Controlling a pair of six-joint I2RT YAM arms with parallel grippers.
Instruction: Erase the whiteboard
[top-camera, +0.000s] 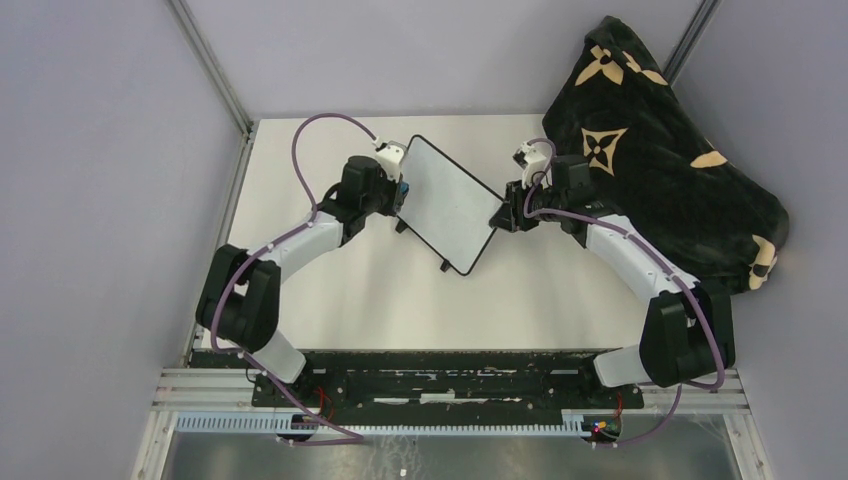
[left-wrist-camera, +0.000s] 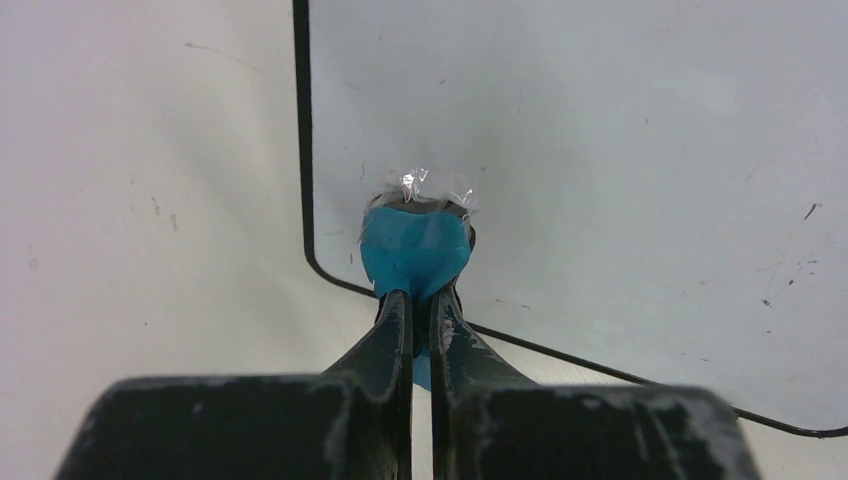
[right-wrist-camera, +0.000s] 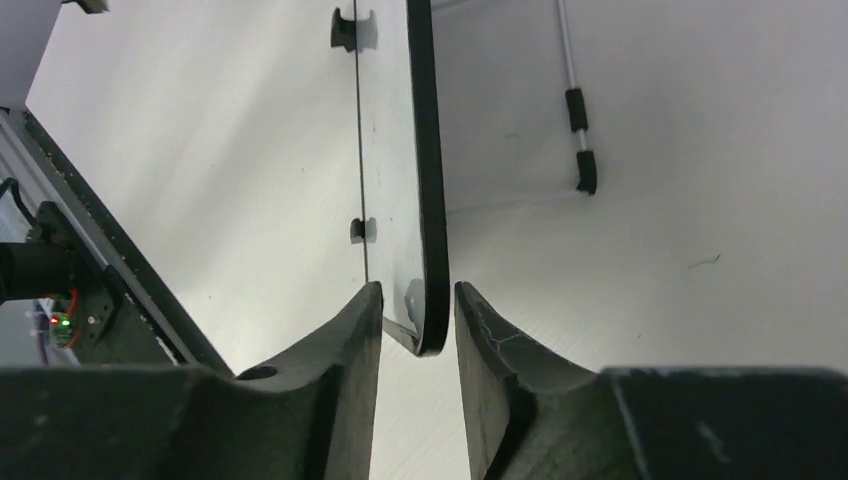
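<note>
Top external view shows the whiteboard (top-camera: 447, 203) near the middle of the white table (top-camera: 330, 290), turned diagonally between the two arms, its face tipped up toward the camera. Two small black feet stick out from its lower left edge. Its surface looks wiped clean, with no writing to be seen.

At the board's left edge, the left gripper (top-camera: 400, 190) holds a blue pad (top-camera: 403, 188). In the left wrist view, the fingers (left-wrist-camera: 392, 330) are squeezed almost together on the pad (left-wrist-camera: 415, 250), which has a scrap of clear film at its tip. The pad presses on the board's face (left-wrist-camera: 600, 150) just inside one rounded corner of the thin black frame. Only a few tiny dark specks mark the white surface there.

On the opposite side, the right gripper (top-camera: 503, 215) is letting go of the board's right corner. The right wrist view looks along the board edge-on (right-wrist-camera: 430, 180), and the two dark fingers (right-wrist-camera: 365, 330) are open wider than the board's thickness on either side of the rounded corner.

A dark blanket (top-camera: 650, 150) with a tan flower pattern lies heaped at the far right of the table, behind the right arm and apart from the board.
</note>
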